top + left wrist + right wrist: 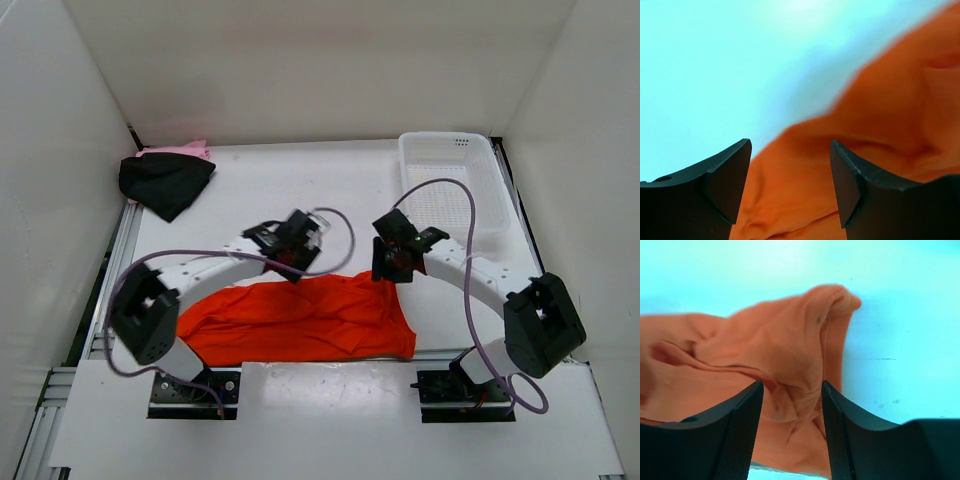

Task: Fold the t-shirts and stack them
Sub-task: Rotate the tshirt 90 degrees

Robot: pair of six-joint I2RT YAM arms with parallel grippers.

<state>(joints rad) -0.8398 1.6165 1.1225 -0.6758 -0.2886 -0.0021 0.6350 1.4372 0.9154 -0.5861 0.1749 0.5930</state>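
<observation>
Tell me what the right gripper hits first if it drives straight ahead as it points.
The orange t-shirt: its bunched edge lies directly ahead between the right gripper's open fingers, though how far is unclear.

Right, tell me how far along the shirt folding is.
Done: nothing stacked that I can see. In hand: the orange t-shirt lies rumpled at the near edge, left pincer and right pincer open over it. Left: the black t-shirt and pink t-shirt sit bunched in the far left corner.

High rear overhead view; two near, downward wrist close-ups; orange t-shirt [300, 318] common to all.
</observation>
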